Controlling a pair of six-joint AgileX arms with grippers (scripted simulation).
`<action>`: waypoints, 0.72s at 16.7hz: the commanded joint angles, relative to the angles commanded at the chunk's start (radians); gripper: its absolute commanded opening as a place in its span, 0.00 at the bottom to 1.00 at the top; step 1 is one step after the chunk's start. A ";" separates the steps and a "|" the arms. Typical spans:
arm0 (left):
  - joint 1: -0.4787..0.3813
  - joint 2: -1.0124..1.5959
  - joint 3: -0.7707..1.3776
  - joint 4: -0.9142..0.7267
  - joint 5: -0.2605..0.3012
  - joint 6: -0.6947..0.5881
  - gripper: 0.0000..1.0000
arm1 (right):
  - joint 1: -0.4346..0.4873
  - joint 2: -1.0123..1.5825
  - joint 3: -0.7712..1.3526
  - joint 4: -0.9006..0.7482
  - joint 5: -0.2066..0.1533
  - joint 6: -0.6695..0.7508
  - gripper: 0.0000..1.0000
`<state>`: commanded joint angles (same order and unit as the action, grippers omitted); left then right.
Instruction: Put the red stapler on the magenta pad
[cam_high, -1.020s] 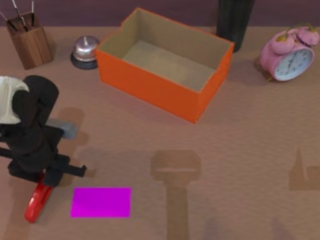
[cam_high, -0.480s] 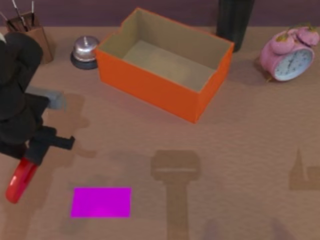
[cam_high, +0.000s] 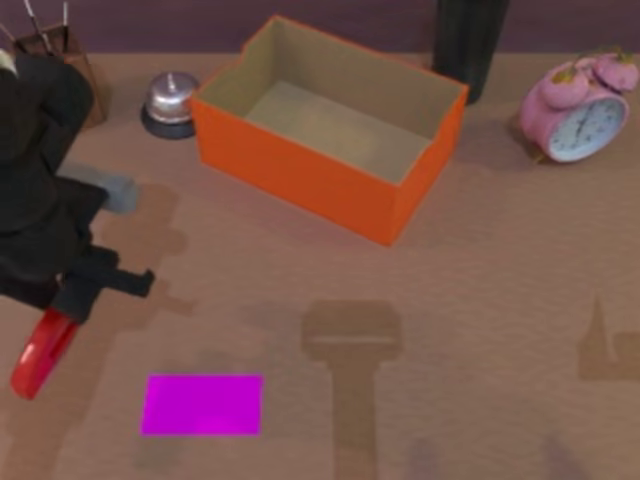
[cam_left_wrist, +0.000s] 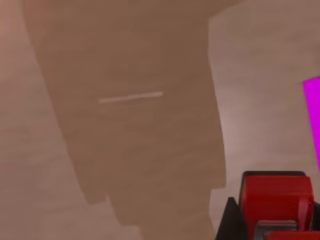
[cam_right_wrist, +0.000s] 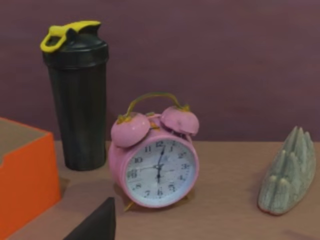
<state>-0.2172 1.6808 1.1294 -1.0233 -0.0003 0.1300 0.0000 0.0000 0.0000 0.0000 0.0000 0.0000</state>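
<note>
The red stapler (cam_high: 38, 355) hangs at the table's left edge with my left gripper (cam_high: 62, 315) shut on its upper end. It lies left of and slightly farther back than the magenta pad (cam_high: 201, 404), which rests flat near the front left. In the left wrist view the stapler (cam_left_wrist: 276, 197) sits between dark fingers (cam_left_wrist: 228, 224), and a strip of the pad (cam_left_wrist: 313, 117) shows at the edge. My right arm is out of the top view; its wrist camera faces the pink alarm clock (cam_right_wrist: 156, 167).
A big orange open box (cam_high: 300, 175) stands at the back centre. A silver bell (cam_high: 170, 100) and a wooden pen holder (cam_high: 70, 60) are back left. A black shaker bottle (cam_high: 468, 40) and the alarm clock (cam_high: 582, 105) are back right. A pale ridged object (cam_right_wrist: 287, 172) lies beside the clock.
My left gripper has carried the stapler left and back, away from the pad's near-left corner. Most of that move came early; since half a second ago it has barely shifted.
</note>
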 joint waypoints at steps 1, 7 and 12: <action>-0.024 0.006 0.012 -0.006 -0.001 0.033 0.00 | 0.000 0.000 0.000 0.000 0.000 0.000 1.00; -0.251 0.054 0.103 -0.060 -0.005 0.386 0.00 | 0.000 0.000 0.000 0.000 0.000 0.000 1.00; -0.441 0.073 0.169 -0.092 -0.010 0.677 0.00 | 0.000 0.000 0.000 0.000 0.000 0.000 1.00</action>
<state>-0.6584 1.7542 1.2987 -1.1154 -0.0107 0.8066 0.0000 0.0000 0.0000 0.0000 0.0000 0.0000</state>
